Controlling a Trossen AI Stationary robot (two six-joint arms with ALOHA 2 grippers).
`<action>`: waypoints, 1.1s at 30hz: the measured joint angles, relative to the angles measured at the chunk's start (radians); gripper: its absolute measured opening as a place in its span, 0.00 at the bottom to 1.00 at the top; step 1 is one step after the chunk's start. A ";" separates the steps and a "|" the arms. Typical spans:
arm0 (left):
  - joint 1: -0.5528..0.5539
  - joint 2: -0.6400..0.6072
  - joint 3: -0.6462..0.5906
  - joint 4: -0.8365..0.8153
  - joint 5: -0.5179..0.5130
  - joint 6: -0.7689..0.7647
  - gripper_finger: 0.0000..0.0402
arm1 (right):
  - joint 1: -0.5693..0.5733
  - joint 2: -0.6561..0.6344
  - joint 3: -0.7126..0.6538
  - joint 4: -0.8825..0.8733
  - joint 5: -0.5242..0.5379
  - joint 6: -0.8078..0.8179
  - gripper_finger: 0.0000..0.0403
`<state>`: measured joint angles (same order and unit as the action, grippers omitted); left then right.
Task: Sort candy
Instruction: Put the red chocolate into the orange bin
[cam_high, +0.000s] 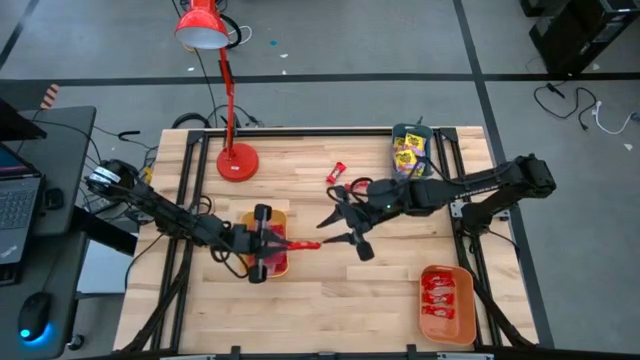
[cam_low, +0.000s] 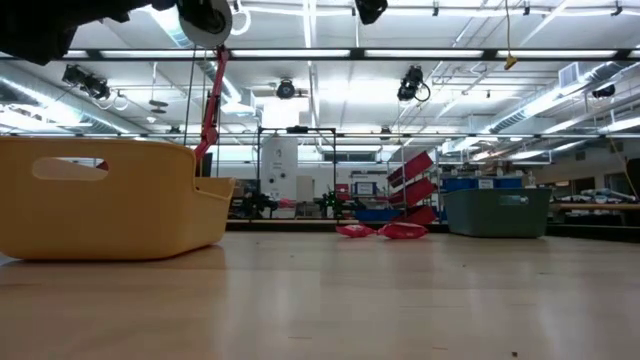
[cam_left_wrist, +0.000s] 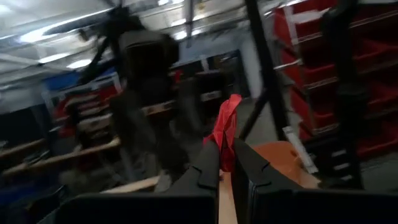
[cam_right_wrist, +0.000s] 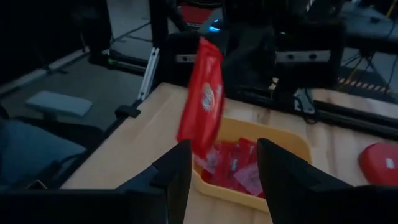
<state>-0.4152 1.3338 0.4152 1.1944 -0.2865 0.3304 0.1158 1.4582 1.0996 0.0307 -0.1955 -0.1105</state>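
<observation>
A red candy (cam_high: 306, 244) sticks out past the right rim of the yellow tray (cam_high: 277, 217), with my left gripper (cam_high: 288, 243) shut on it; the left wrist view shows it as a red wrapper (cam_left_wrist: 227, 124) rising from the fingertips (cam_left_wrist: 225, 160). My right gripper (cam_high: 341, 228) stands open just right of it, fingers apart, the candy (cam_right_wrist: 203, 99) a little way ahead of them (cam_right_wrist: 224, 177). Several red candies (cam_right_wrist: 233, 165) lie in the yellow tray. Two more red candies (cam_high: 336, 172) (cam_low: 385, 230) lie on the table. My left gripper pinches one end of the red wrapper (cam_left_wrist: 224, 152) between its two fingers. The fingers come about level from the table's left side. The candy juts beyond the fingertips toward the right gripper, lifted clear of the tray and table.
A teal tray (cam_high: 412, 131) with yellow candies stands at the far right, an orange tray (cam_high: 445, 322) with red candies at the near right. A red desk lamp (cam_high: 237, 160) stands at the far left, its head (cam_high: 200, 25) beyond the table edge.
</observation>
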 joint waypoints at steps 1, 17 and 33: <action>0.000 0.000 0.000 -0.006 -0.021 -0.007 0.03 | -0.003 0.000 0.000 0.002 0.000 -0.012 0.41; -0.106 0.000 0.000 -0.019 0.036 -0.100 0.03 | -0.029 0.025 -0.001 0.063 0.017 -0.001 0.41; -0.196 0.000 0.000 0.043 -0.038 -0.041 0.03 | 0.073 0.003 0.000 -0.008 0.105 0.088 0.41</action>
<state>-0.6109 1.3342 0.4152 1.2376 -0.3240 0.2897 0.1892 1.4615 1.0996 0.0230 -0.0902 -0.0222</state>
